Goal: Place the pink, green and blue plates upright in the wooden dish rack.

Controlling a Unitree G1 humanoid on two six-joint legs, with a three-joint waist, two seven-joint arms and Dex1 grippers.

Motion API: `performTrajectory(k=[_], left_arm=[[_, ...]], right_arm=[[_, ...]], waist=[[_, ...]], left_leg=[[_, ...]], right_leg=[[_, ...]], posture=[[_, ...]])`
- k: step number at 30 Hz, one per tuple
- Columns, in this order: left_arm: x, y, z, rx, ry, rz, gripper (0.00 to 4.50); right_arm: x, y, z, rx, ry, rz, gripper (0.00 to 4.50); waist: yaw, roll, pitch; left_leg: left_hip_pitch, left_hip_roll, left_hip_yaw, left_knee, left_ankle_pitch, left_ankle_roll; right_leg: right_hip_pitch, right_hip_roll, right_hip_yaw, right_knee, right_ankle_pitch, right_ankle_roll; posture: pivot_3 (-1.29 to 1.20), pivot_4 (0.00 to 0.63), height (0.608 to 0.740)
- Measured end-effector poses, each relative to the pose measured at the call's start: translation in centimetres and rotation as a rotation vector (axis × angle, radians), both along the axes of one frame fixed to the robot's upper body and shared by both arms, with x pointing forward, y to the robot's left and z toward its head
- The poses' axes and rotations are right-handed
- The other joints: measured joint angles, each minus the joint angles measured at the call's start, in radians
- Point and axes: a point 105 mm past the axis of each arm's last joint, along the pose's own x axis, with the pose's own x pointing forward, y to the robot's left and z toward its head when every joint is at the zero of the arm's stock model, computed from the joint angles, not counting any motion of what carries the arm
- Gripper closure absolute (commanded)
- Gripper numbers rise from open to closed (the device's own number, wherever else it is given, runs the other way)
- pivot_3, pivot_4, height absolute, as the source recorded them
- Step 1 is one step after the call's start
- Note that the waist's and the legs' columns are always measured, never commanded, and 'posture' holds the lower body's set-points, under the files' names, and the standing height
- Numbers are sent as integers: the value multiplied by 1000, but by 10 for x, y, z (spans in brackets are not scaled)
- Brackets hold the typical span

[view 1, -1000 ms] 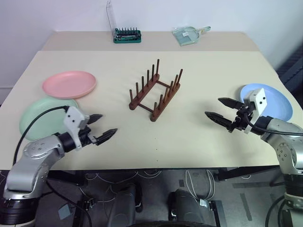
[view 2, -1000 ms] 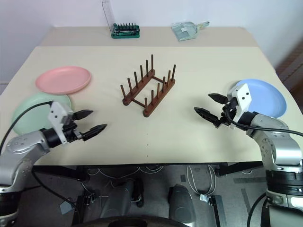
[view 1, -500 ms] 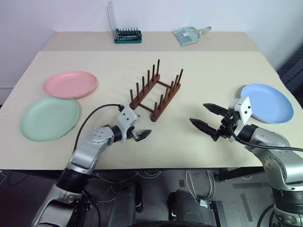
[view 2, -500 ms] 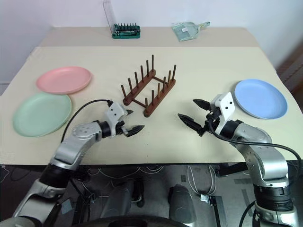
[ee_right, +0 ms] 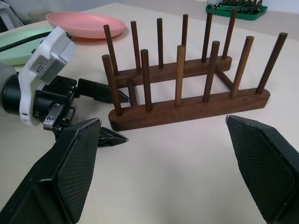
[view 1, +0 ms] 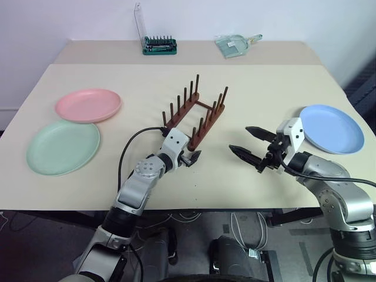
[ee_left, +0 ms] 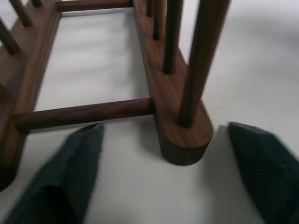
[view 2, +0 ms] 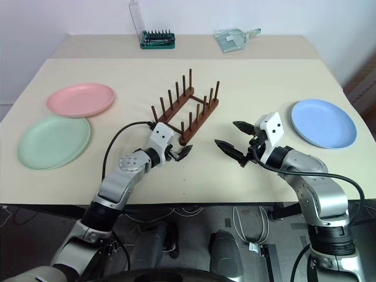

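Note:
The wooden dish rack (view 1: 195,114) stands empty at the table's middle. My left gripper (view 1: 189,156) is at its near end, open, with its fingers on either side of the end of one rail (ee_left: 184,149) and a gap on both sides. My right gripper (view 1: 239,138) hovers open and empty to the right of the rack, pointing toward it. The pink plate (view 1: 88,104) and the green plate (view 1: 63,147) lie flat at the left. On the right, the blue plate (view 1: 331,128) lies flat behind my right arm.
A green tool set with a clear lid (view 1: 158,44) and a clear plastic item (view 1: 235,43) sit on the far table (view 1: 106,51). A black cable (view 1: 135,141) loops from my left arm above the tabletop.
My left arm swung right from beside the green plate to the rack's near end, and its fingers narrowed a little. My right gripper shifted left toward the rack.

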Motion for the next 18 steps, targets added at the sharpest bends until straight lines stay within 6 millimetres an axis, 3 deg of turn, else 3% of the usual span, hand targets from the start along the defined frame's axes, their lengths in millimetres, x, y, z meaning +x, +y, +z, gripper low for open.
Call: performTrajectory(k=[4, 13, 18], left_arm=[[4, 5, 1, -11, -4, 39, 3648], [7, 7, 1, -5, -25, 18, 3725], [4, 16, 4, 62, -73, -225, 3725]], right_arm=[[3, 0, 1, -3, -7, 5, 0], [2, 1, -4, -16, 6, 7, 0], [-10, -15, -30, -75, 84, -56, 0]], waist=[[-1, 0, 0], [0, 1, -1], [-1, 1, -1]], left_leg=[[0, 0, 0, 0, 0, 0], [0, 0, 0, 0, 0, 0], [-2, 0, 1, -1, 2, -4]], right_leg=[[0, 0, 0, 0, 0, 0], [0, 0, 0, 0, 0, 0], [-3, 0, 0, -1, 0, 0]], posture=[[0, 150, 736], [0, 150, 736], [0, 150, 736]])
